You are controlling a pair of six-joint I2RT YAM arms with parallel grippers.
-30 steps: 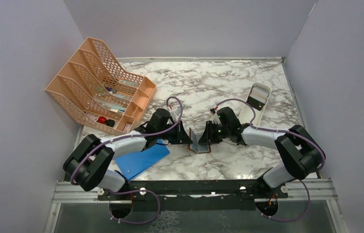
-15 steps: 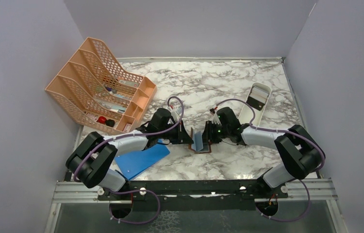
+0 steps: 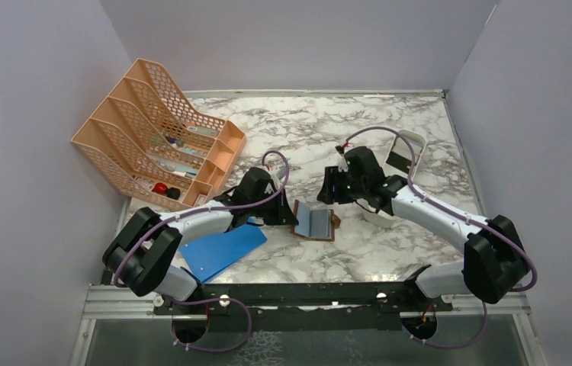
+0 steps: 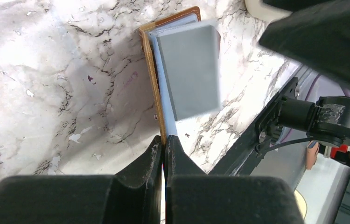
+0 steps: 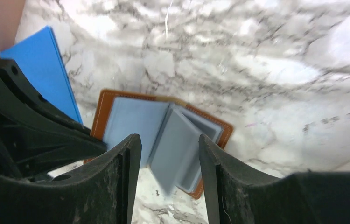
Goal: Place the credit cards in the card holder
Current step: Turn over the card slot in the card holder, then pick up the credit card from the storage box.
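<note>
Card holder (image 3: 315, 222) lies open on the marble surface (image 3: 321, 126) between the two arms, brown cover down, its grey-blue sleeves fanned upward. I see the left jaws clenched on its left edge, with the left arm (image 3: 199, 221) reaching low across the surface. The right jaws hang released above the sleeves, clear of them, with nothing gripped, at the end of the right arm (image 3: 435, 217). Whether any sleeve has a card in it I cannot tell. The blue board (image 3: 222, 250) lies flat just beside the left arm, and the orange rack (image 3: 153, 133) stands beyond it at far left. The white tray (image 3: 411, 135) sits behind the right arm with something dark and flat inside.
</note>
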